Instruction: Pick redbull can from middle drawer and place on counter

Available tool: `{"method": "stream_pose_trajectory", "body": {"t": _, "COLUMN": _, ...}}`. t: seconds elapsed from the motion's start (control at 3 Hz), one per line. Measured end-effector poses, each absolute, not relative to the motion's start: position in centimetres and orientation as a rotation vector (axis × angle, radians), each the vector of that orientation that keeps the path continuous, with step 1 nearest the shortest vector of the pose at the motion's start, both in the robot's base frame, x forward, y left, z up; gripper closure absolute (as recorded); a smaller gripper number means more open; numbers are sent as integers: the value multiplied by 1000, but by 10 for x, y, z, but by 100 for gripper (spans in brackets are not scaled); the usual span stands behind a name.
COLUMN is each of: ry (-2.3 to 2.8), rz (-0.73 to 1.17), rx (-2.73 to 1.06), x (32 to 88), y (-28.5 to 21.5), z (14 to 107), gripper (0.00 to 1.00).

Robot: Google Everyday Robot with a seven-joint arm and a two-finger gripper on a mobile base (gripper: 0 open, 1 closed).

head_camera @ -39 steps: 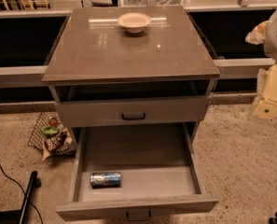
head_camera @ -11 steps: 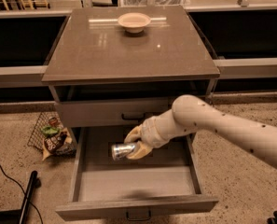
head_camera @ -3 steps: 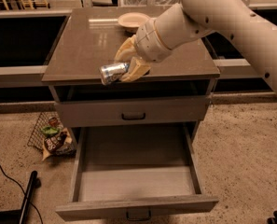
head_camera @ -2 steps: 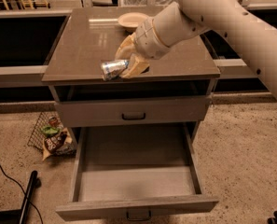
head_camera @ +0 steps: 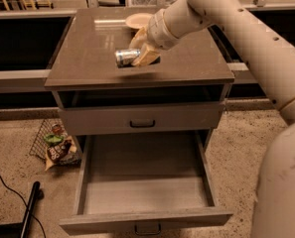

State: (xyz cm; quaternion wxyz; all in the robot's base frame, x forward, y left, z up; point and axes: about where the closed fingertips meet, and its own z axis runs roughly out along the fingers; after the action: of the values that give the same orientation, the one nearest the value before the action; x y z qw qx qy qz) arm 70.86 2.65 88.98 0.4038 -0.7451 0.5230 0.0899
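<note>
Firstly, nearest to us, a broad pale section of the robot arm (head_camera: 281, 182) fills the lower right corner and hides the floor there. Beside it the middle drawer (head_camera: 147, 195) stands pulled fully out, its grey floor in plain view and its small dark handle (head_camera: 147, 229) at the front edge. On the floor to the left we note a black cable (head_camera: 3, 187) and a dark pole (head_camera: 29, 209), both apart from the drawer. Just behind them a wire basket (head_camera: 40, 143) holding snack packets (head_camera: 60, 150) sits close against the cabinet's left side.

Above the open drawer, the upper drawer front (head_camera: 102, 120) with its black bar handle (head_camera: 142, 124) is closed.

On top, the counter (head_camera: 87, 53) carries the work. The redbull can (head_camera: 124, 57) lies on its side over the middle of the slab, clamped in the gripper (head_camera: 137, 57), whose tan fingers (head_camera: 148, 55) close around its right end. A shadow sits directly under the can (we cannot tell whether it touches the surface). The arm reaches in from the upper right, crossing over the counter's right rear corner.

Just behind the gripper, a pale bowl (head_camera: 136, 20) rests near the rear edge, partly covered by the wrist.
</note>
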Motion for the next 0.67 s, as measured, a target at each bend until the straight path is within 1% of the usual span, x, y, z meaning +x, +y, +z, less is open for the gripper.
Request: {"method": "stream_pose_trajectory", "body": {"t": 0.67, "ry": 1420, "rz": 198, "rx": -1690, "x": 768, "y": 16, "z": 886, "gripper": 100}}
